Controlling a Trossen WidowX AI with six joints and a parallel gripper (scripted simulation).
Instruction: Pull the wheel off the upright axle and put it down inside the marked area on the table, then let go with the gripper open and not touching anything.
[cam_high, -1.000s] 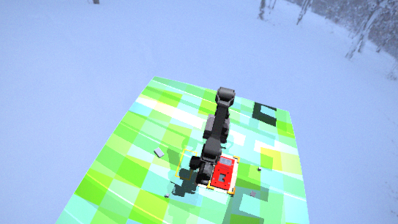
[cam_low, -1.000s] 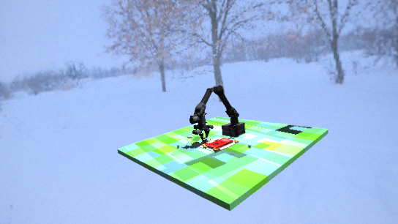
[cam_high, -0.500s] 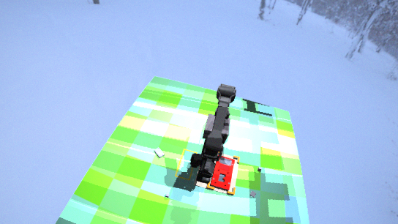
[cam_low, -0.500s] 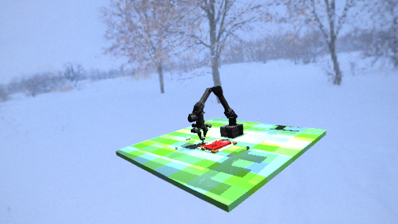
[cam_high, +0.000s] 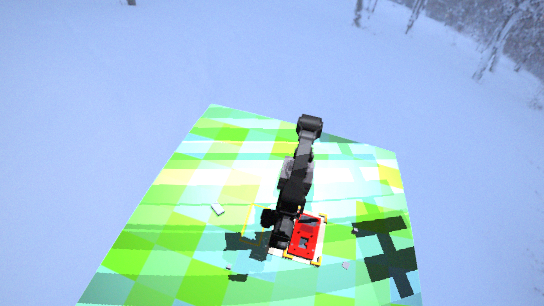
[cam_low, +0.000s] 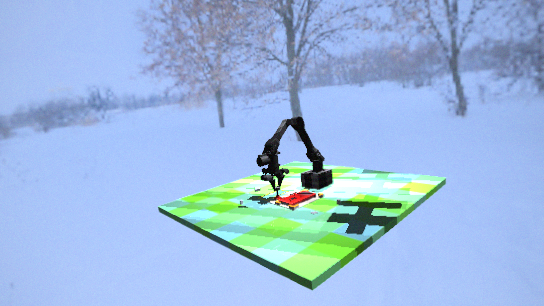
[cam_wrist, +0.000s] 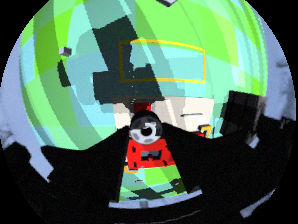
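The wheel (cam_wrist: 146, 129), a dark tyre with a pale grey hub, shows in the wrist view between the fingertips. My gripper (cam_wrist: 145, 127) (cam_low: 277, 194) is shut on it, pointing down at the end of the red body (cam_high: 310, 234) (cam_low: 299, 198) (cam_wrist: 136, 156). The gripper's own body hides the wheel in the top view, and it is too small to tell in the exterior view. The axle is hidden, so I cannot tell whether the wheel is still around it. The marked area (cam_high: 247, 222) (cam_wrist: 204, 65), a thin yellow outline, lies on the table beside the white board, beyond the wheel in the wrist view.
The red body lies on a white board (cam_wrist: 192, 106) with orange corner brackets. A pale block (cam_high: 217, 209) lies to the left of the marked area. Small grey pieces (cam_high: 345, 265) (cam_wrist: 65, 51) lie around. Dark shadows cross the table and part of the marked area.
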